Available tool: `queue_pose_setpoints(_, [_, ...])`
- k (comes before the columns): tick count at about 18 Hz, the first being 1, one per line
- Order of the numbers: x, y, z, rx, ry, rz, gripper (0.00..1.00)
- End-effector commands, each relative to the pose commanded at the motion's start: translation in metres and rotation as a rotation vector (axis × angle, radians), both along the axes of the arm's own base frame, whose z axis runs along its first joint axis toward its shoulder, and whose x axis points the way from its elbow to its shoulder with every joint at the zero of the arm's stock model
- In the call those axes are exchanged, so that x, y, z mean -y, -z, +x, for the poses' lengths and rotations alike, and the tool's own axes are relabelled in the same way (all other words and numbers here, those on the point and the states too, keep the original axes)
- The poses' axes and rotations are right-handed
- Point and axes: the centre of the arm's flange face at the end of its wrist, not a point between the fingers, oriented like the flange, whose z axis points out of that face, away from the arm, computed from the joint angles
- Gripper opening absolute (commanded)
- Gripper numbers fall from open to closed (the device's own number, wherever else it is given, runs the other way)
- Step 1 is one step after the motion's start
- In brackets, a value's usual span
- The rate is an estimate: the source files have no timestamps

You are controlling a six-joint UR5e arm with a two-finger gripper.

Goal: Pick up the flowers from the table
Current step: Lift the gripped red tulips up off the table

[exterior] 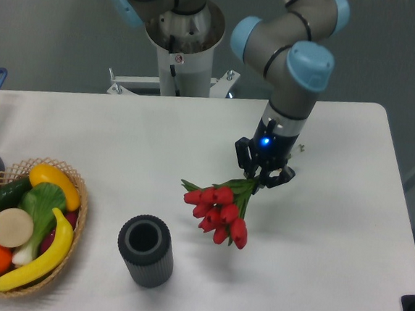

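Gripper [263, 176] clenched on the flowers [218, 209] by their stems, above the table [331, 239], no readable writing

The single arm reaches in from the upper middle, its grey links and light-blue joint caps folding at an elbow high in the view, with the last link dropping almost straight down to the wrist. A small blue light glows on the dark wrist housing just above the gripper [263, 178], which points downward. Its two black fingers are closed around the green stems of the flowers [219, 209], whose red buds hang out to the lower left of the fingers
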Motion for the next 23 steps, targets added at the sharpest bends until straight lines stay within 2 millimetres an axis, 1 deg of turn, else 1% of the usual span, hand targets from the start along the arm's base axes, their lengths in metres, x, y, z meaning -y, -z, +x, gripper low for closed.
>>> queue_pose_setpoints(2, [0.000,-0.021,0.000,0.018,-0.023,0.077,0.25])
queue_pose_setpoints(5, [0.007,-0.052,-0.006,0.035,-0.052,0.188,0.25])
queue_pose_setpoints(7, [0.022,-0.075,-0.012,0.037,-0.084,0.255,0.25])
queue_pose_setpoints(8, [0.033,-0.085,-0.016,0.036,-0.098,0.293,0.25])
queue_pose_setpoints(9, [0.044,-0.091,-0.021,0.044,-0.109,0.334,0.25])
queue_pose_setpoints(12, [0.064,-0.098,-0.030,0.065,-0.130,0.414,0.25])
queue_pose_setpoints(14, [0.064,-0.101,-0.029,0.067,-0.126,0.428,0.25])
queue_pose_setpoints(19, [0.079,-0.106,-0.037,0.062,-0.145,0.460,0.25])
queue_pose_setpoints(23, [0.082,-0.107,-0.039,0.063,-0.148,0.468,0.25])
